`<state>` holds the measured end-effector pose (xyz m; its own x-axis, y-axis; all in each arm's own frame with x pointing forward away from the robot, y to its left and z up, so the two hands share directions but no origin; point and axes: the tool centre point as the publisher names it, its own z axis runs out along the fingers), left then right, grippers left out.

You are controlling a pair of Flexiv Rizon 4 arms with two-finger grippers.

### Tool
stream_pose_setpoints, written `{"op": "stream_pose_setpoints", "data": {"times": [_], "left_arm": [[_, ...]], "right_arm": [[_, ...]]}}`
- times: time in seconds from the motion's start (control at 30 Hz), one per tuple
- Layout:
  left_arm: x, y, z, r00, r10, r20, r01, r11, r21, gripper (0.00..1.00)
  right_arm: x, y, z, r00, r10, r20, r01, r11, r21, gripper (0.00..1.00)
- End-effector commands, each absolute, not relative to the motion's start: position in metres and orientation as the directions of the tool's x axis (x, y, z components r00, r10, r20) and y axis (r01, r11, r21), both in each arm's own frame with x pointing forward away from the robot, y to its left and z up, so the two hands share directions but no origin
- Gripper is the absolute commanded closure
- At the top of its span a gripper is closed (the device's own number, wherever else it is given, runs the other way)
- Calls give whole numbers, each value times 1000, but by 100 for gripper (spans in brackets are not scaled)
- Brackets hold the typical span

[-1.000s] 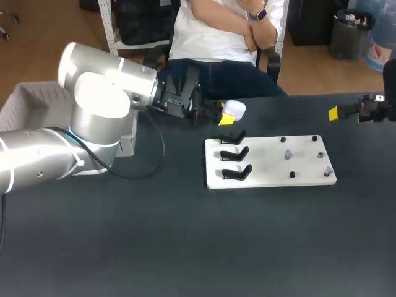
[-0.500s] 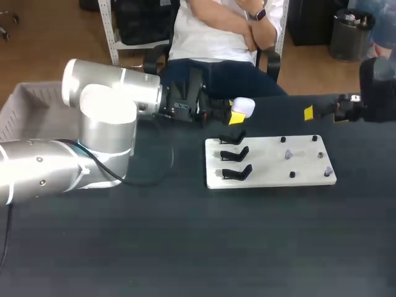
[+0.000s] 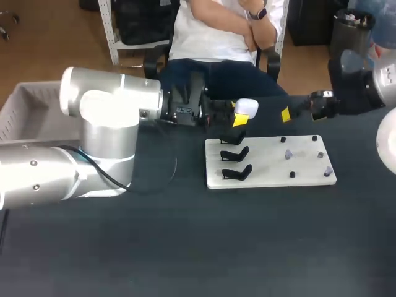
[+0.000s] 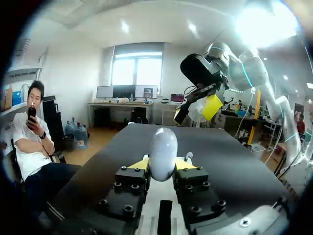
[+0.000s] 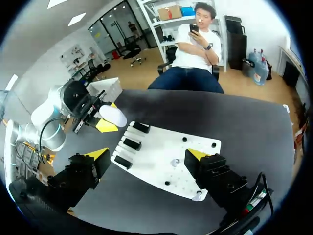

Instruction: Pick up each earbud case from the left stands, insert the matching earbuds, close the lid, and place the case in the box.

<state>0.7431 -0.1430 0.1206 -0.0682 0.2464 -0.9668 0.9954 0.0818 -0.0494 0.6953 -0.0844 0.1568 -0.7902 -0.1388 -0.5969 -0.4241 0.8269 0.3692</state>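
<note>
The white earbud case (image 3: 246, 106) is clamped in the left pincer (image 4: 162, 164), held above the surface (image 3: 185, 247) near its far edge, by the far-left corner of the board (image 3: 272, 176). Picking looks done. Loading the earbuds (image 3: 288, 154), closing and the box (image 3: 25, 111) remain, and the right pincer (image 5: 147, 155) hangs spread apart, empty.

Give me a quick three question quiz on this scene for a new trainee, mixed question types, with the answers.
1. True or false: the right gripper is shut on the rounded white earbud case.
2. How many black stands on the flat white board carry a case? A) none B) one C) three
3. Fill in: the case is clamped by the ___ gripper.
Key: 1 false; 2 A; 3 left gripper.
</note>
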Motion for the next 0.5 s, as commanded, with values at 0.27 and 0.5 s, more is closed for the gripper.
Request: {"op": "stream_pose_setpoints", "data": {"times": [0.27,0.5], "left_arm": [[727,-146,127,-38,230,-973,993,114,-12,100],[723,-152,127,-26,235,-972,995,96,-4,100]], "right_arm": [[704,-49,149,-796,-189,-575,-458,809,368,0],[705,-31,149,-792,-204,-575,-477,795,375,0]]}}
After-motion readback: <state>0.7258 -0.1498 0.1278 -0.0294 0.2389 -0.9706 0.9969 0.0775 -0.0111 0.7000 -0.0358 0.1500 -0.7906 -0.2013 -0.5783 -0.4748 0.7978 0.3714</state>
